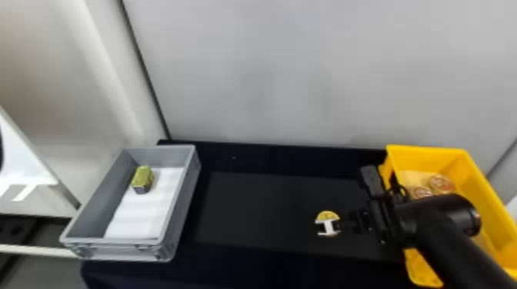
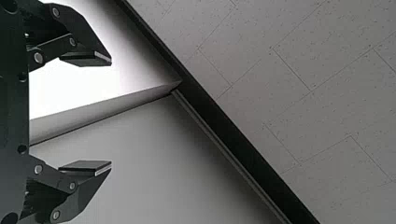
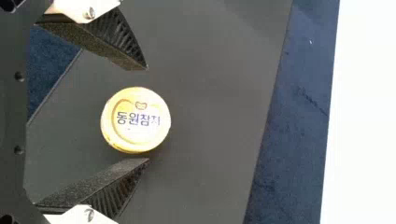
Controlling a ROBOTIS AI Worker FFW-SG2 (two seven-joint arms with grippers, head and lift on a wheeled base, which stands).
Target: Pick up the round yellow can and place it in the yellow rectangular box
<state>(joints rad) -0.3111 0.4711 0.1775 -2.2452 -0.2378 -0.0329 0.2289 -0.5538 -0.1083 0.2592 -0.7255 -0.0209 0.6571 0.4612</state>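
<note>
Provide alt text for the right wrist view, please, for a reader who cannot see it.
A round yellow can sits on a dark mat between the open fingers of the right gripper. Beyond the mat lies a dark blue surface.

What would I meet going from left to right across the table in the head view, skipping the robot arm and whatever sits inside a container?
Gray bin → round yellow can → yellow box.
</note>
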